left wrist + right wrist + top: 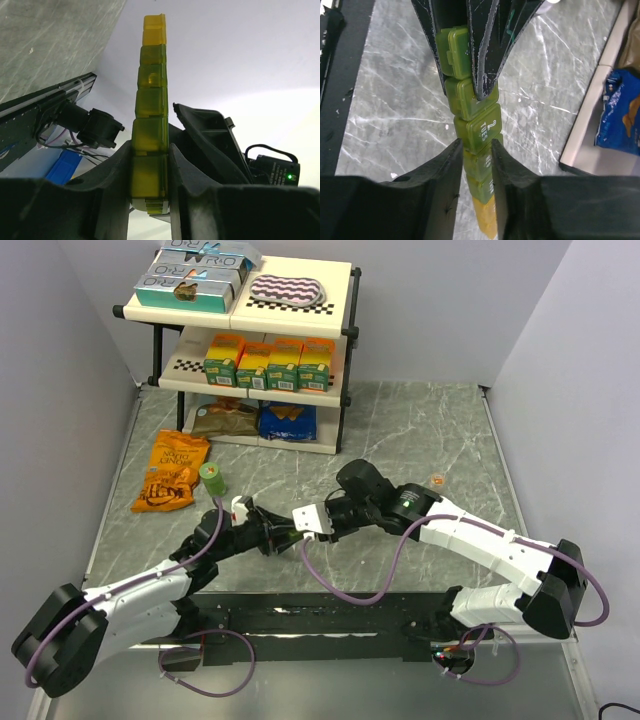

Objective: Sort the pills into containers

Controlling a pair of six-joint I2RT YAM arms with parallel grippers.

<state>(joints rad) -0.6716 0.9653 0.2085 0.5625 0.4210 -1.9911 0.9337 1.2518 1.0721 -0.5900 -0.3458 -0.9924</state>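
The containers (150,100) are a strip of small translucent boxes, olive green shading to yellow at one end. My left gripper (150,167) is shut on the strip's green end. My right gripper (476,150) is closed round the strip (470,95) near the box marked WED, just past TUES, with the yellow end below it. The left gripper's fingers (487,45) show at the top of the right wrist view. In the top view both grippers, left (272,536) and right (312,522), meet above the table's middle, and the strip is mostly hidden between them. No loose pills show.
A green bottle (212,477) stands left of the grippers beside an orange snack bag (172,472). A small orange object (436,479) lies at the right. A three-level shelf (345,300) with boxes stands at the back, bags on its bottom level, one blue (625,115).
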